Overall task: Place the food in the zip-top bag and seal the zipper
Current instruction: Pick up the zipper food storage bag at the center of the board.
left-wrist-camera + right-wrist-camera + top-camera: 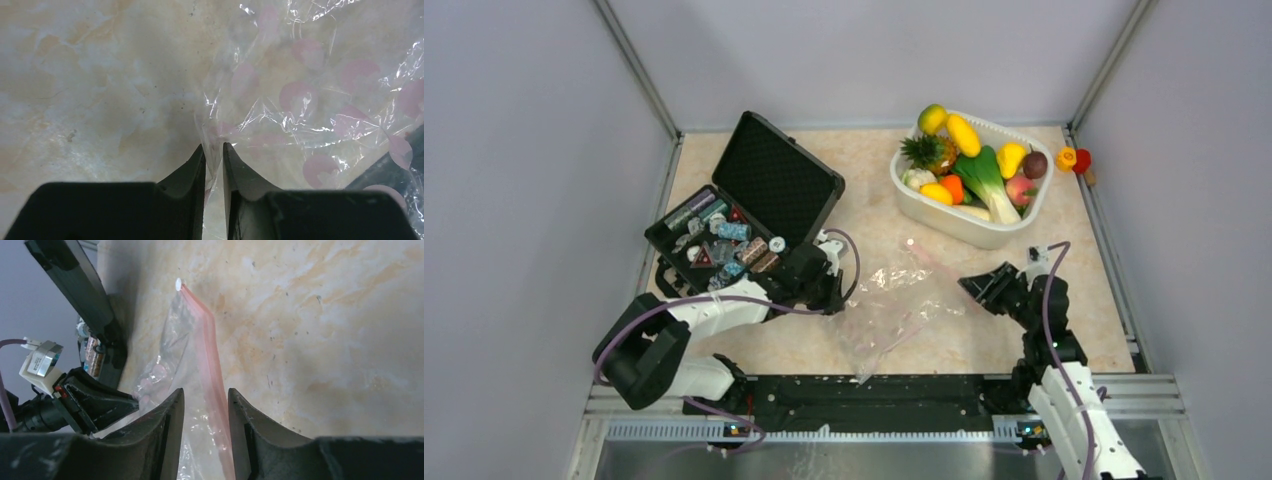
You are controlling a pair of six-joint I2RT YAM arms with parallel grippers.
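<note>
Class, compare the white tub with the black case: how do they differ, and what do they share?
The tub is white and oval; the case is black and rectangular. The tub has no lid; the case has a lid standing open. The tub holds piled toy fruit and vegetables; the case holds small packed pieces. Both sit open on the table.

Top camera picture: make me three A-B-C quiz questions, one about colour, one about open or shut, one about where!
1. The narrow press-seal strip on the crinkly clear plastic bag is: A pink, B blue, C green.
2. The black hard case is: A shut, B open, C upside down.
3. The pile of glossy plastic toy fruits and vegetables sits in: A the bag, B the case, C the white oval plastic tub.
Answers: A, the right wrist view shows it pink; B, its lid stands raised; C, the tub holds them.
</note>
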